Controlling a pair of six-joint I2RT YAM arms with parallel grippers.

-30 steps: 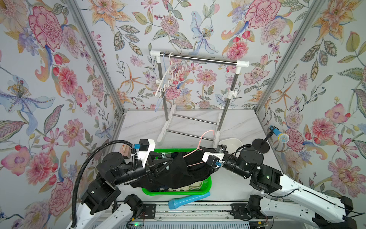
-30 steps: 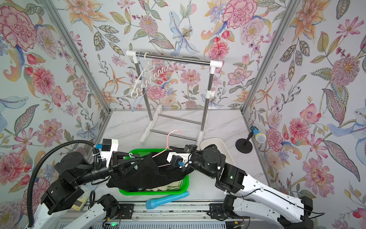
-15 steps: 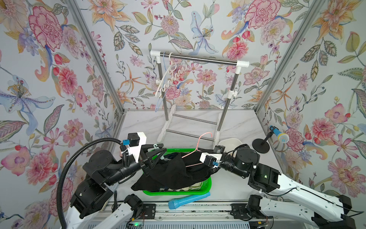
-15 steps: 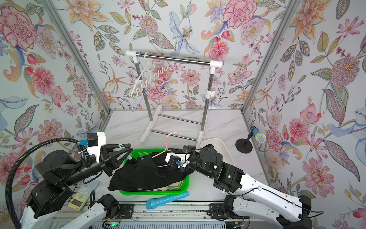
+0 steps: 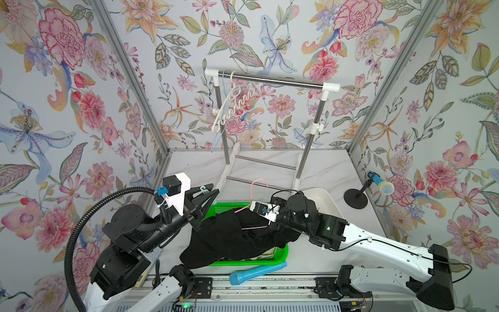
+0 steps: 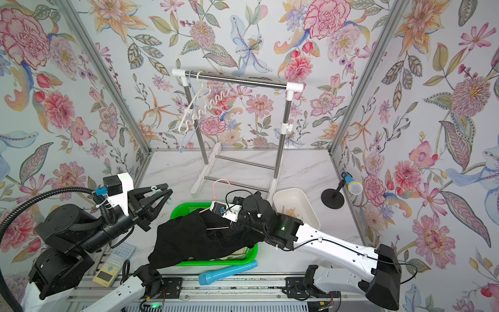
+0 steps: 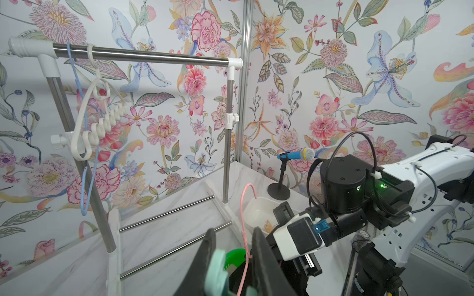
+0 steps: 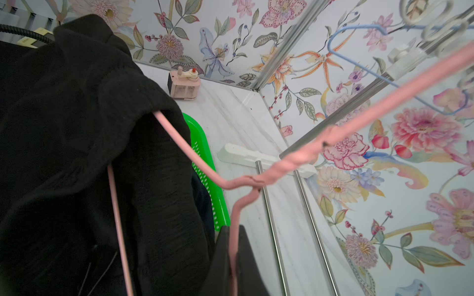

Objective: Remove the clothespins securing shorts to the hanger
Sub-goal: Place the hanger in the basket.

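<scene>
Left gripper point(image 7: 233, 234) pinches pale teal plastic clip point(image 7: 218, 269).
Right gripper point(image 8: 233, 230) clamps pink wire hanger point(image 8: 289, 159), black fabric shorts point(image 5: 229, 237) at eight o'clock.

- Pale teal clip point(image 7: 217, 269) — hooked plastic, pinched between the left claw's point(image 5: 214, 188) fingers.
- Black shorts point(image 5: 229, 237) — crumpled over the pink hanger point(image 8: 292, 158), whose wire the right claw point(image 8: 234, 246) clamps.

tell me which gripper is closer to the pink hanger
Right. The right gripper is shut on the pink hanger near its twisted neck; the left gripper, holding a teal clip, is apart from it.
</scene>
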